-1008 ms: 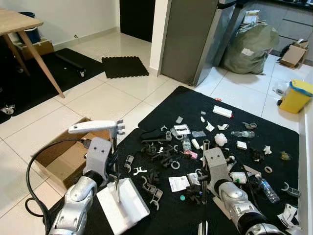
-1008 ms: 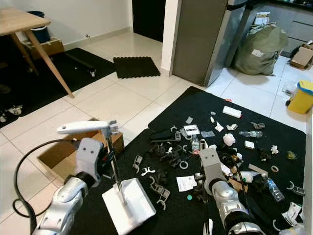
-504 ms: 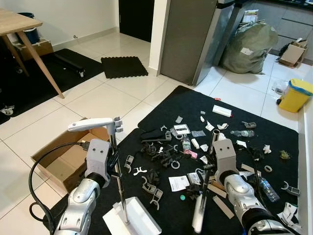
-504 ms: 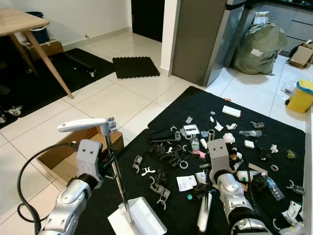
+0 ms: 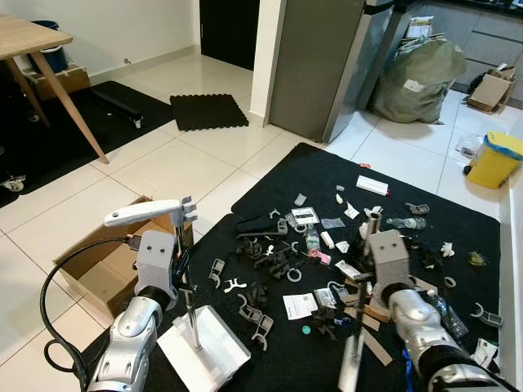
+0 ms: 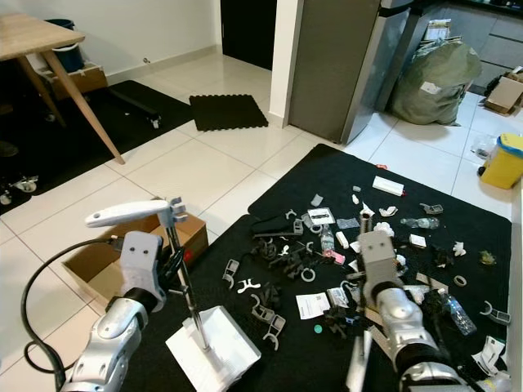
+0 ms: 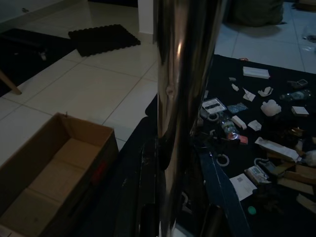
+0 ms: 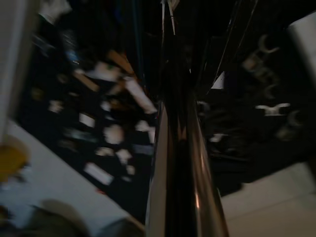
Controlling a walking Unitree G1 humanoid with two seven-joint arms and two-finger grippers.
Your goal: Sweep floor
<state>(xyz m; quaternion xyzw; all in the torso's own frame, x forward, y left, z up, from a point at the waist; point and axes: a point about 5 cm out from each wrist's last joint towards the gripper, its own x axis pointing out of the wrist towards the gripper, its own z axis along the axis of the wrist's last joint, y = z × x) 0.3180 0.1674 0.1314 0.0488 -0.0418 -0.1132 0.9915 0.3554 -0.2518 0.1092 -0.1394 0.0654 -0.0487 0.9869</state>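
Observation:
My left gripper point(image 5: 183, 282) is shut on the metal pole point(image 7: 185, 98) of a dustpan. Its white handle point(image 5: 143, 214) sticks out above my wrist, and its white pan point(image 5: 204, 351) rests on the near left part of the black mat point(image 5: 409, 180). My right gripper point(image 5: 365, 294) is shut on a broom pole point(image 5: 372, 224), which slants down to a pale lower section point(image 5: 351, 371) at the frame's bottom. Several scraps, black clips, bottles and paper bits point(image 5: 274, 257) lie scattered on the mat between and beyond the two arms.
An open cardboard box point(image 5: 98, 269) sits on the tiles just left of the mat. Farther off stand a grey fridge point(image 5: 319, 65), a green sack point(image 5: 417, 77), a yellow bin point(image 5: 494, 159), a small black mat point(image 5: 208, 110) and a wooden table point(image 5: 24, 41).
The dustpan dipped toward me and tilted, then came back to lie flatter on the mat. My right arm shifted right, carrying the broom pole and swinging its lower end rightward.

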